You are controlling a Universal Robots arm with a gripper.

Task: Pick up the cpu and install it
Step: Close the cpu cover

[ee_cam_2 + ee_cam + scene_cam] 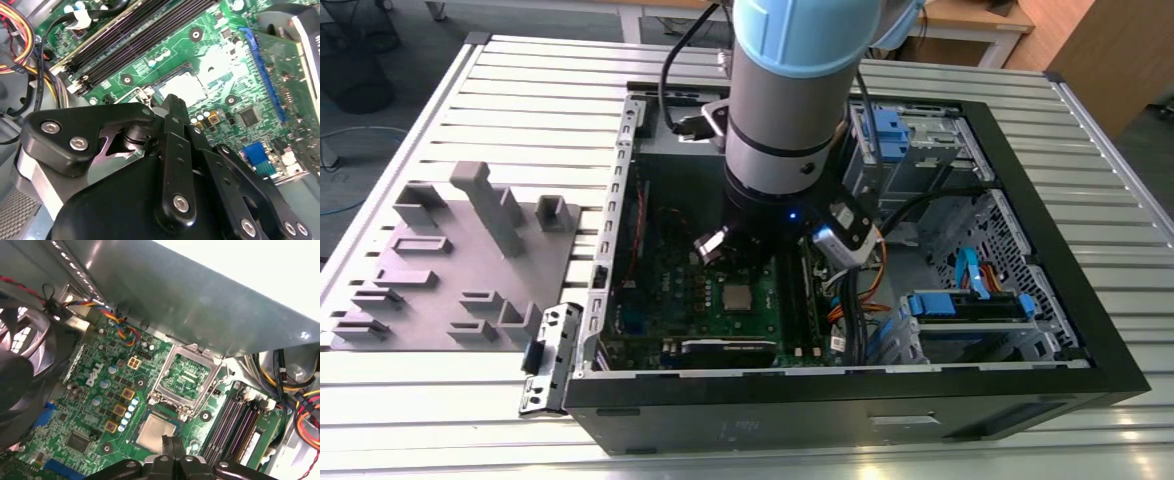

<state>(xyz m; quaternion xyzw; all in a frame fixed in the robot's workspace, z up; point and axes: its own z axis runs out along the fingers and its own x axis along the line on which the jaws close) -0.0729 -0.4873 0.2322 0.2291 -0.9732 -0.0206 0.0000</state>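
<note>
The cpu (155, 432), a small silvery square, lies flat in its socket on the green motherboard (95, 405). It also shows in the exterior view (738, 297) and in the second wrist view (182, 87). The socket's metal-framed lid (187, 372) stands swung open beside it. My gripper (172, 444) hangs just above the cpu's edge inside the open computer case (1067, 300), shut with nothing between its fingers. In the second wrist view the gripper (175, 102) points down at the chip and does not touch it.
Memory sticks (235, 425) run along one side of the socket and a cooling fan (20, 365) sits on the other. Coloured cables (307, 415) bundle near the case wall. A grey foam fixture tray (454, 260) lies outside the case at the exterior view's left.
</note>
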